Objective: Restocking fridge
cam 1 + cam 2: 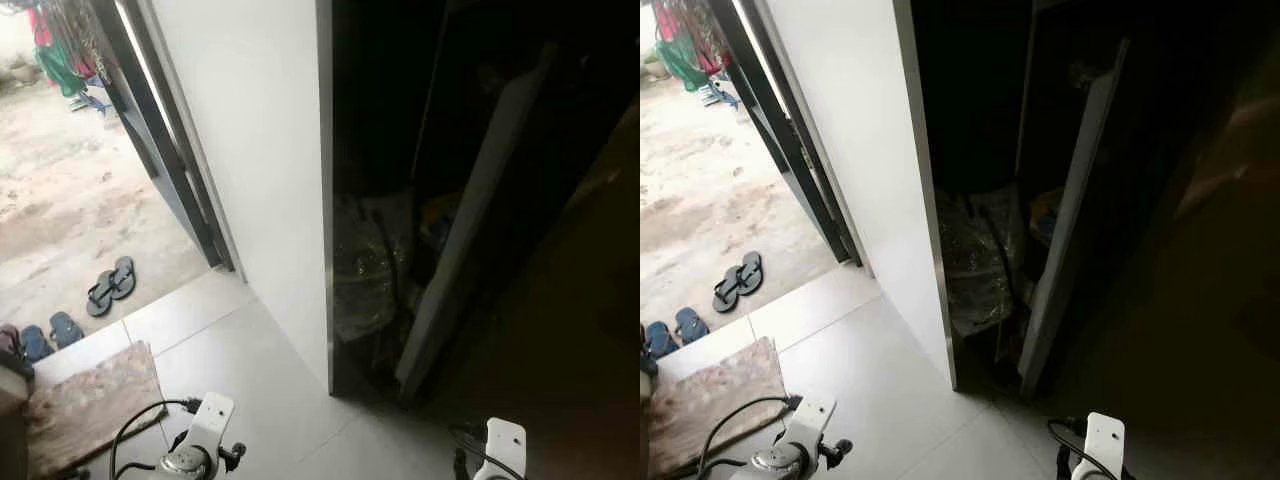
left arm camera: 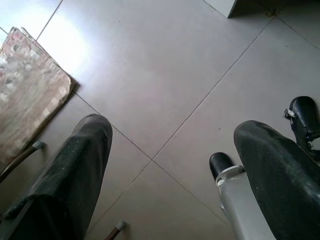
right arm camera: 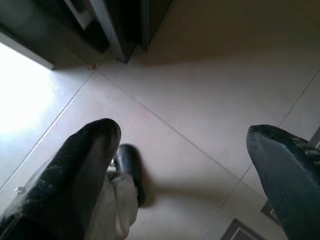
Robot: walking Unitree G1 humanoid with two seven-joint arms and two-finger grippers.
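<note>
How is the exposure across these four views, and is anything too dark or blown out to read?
Head views: the yard outside is bright, while the space beside the white panel is nearly black; a crumpled plastic bag can be made out. Left wrist view: evenly lit, glare on the floor tiles, the left gripper open and sharp. Right wrist view: a blown-out patch at one edge, the right gripper open and slightly soft.

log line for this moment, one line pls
stage: facing fridge | fridge door: ajar, dark inside | left gripper: open, low over tile floor | right gripper: open, low, empty
</note>
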